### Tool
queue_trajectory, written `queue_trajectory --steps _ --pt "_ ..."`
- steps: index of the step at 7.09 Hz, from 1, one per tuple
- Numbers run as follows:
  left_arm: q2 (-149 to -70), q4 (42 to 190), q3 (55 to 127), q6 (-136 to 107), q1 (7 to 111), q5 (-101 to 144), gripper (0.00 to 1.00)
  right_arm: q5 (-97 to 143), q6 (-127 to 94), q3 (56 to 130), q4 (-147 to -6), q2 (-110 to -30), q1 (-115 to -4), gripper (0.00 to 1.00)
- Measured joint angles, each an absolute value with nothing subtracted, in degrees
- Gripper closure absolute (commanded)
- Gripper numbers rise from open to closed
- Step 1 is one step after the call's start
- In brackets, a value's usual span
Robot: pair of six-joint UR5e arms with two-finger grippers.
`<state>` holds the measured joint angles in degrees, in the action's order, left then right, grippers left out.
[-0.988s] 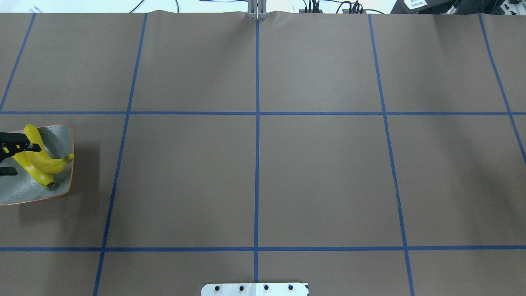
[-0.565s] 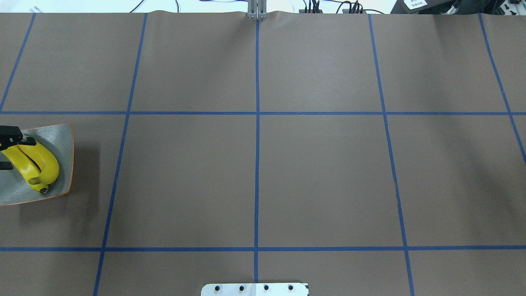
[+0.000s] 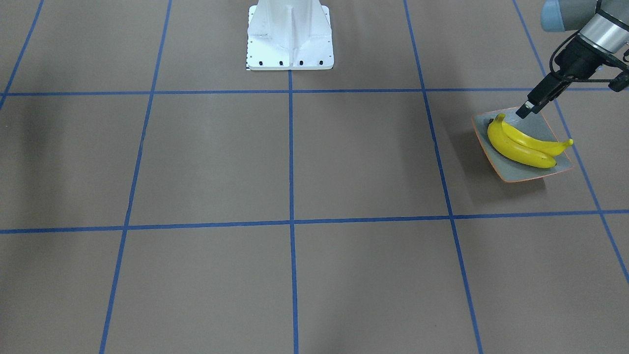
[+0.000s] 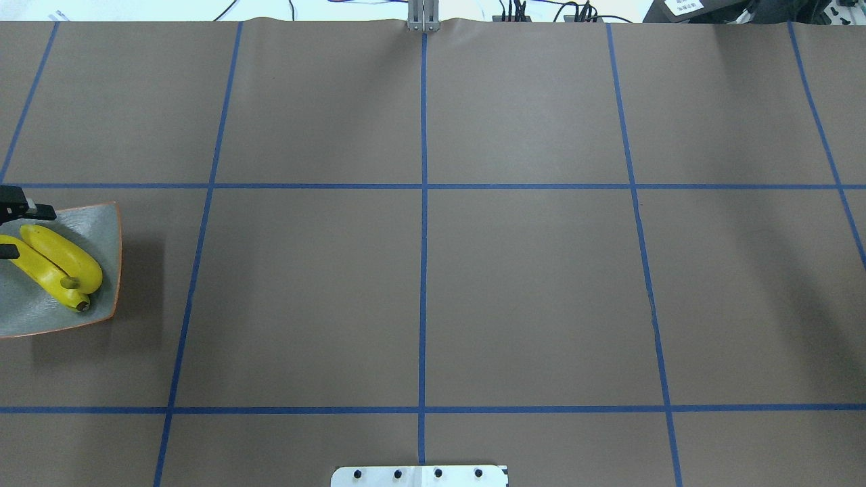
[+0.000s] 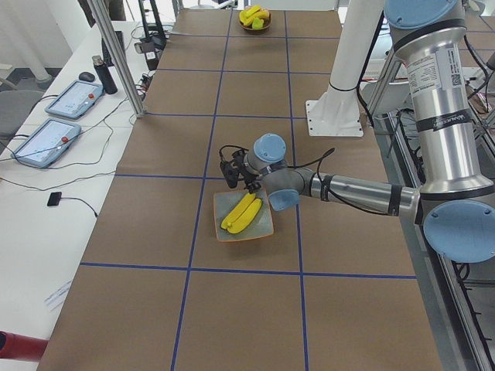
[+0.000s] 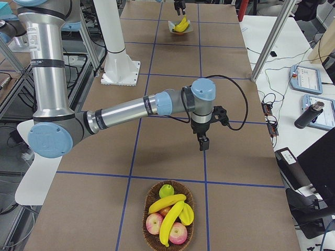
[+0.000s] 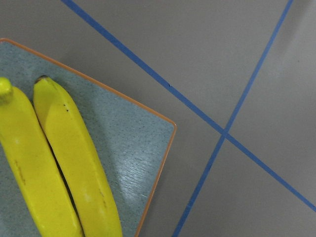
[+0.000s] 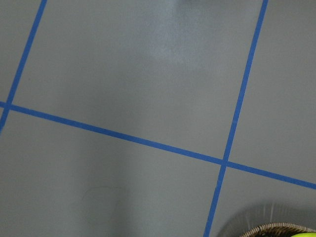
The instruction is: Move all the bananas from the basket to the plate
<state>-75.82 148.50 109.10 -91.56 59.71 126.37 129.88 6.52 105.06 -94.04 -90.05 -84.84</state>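
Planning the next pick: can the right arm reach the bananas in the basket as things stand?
Probably yes. The right gripper hangs over bare table just short of the basket, and the bananas lie on top of the apples.

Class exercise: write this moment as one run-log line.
plate: two bananas | left claw: open, over plate | right claw: state unclear, above table | basket: more bananas, task unfinished

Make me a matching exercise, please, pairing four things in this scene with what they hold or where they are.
Things: 1 plate; 2 basket; 3 left gripper; 4 right gripper.
States: A holds apples and bananas; B above bare table; C holds two bananas; D over the plate's edge.
Pairs: 1-C; 2-A; 3-D; 4-B.
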Motion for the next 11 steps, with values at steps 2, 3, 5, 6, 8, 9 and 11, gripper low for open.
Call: queue_trajectory --steps 2,3,5,6,8,9,11 --pt "-76.16 148.53 109.45 -90.79 59.69 126.31 0.00 129.75 9.94 100.81 -81.27 -98.80 -86.67 0.00" --pt "-76.47 148.53 109.51 -90.73 59.68 126.30 0.00 129.73 12.60 95.88 -75.05 -100.93 -88.17 0.00" --pt "-76.69 148.53 109.64 -90.69 59.68 126.30 0.00 129.69 17.29 86.58 -66.70 -102.60 -90.80 0.01" --pt "-76.69 148.54 109.67 -90.65 59.69 126.28 0.00 129.71 17.60 85.11 -64.76 -104.21 -91.43 0.02" --pt "-76.60 148.54 109.68 -90.63 59.75 126.18 0.00 128.58 16.43 84.56 -62.26 -106.49 -91.92 0.06" --pt "-76.54 148.54 109.69 -90.67 59.76 126.10 0.00 127.46 16.13 83.82 -60.72 -106.59 -91.91 0.07" --pt "-76.42 148.54 109.69 -90.64 59.76 126.04 0.00 126.62 15.83 83.24 -59.49 -106.16 -91.55 0.13"
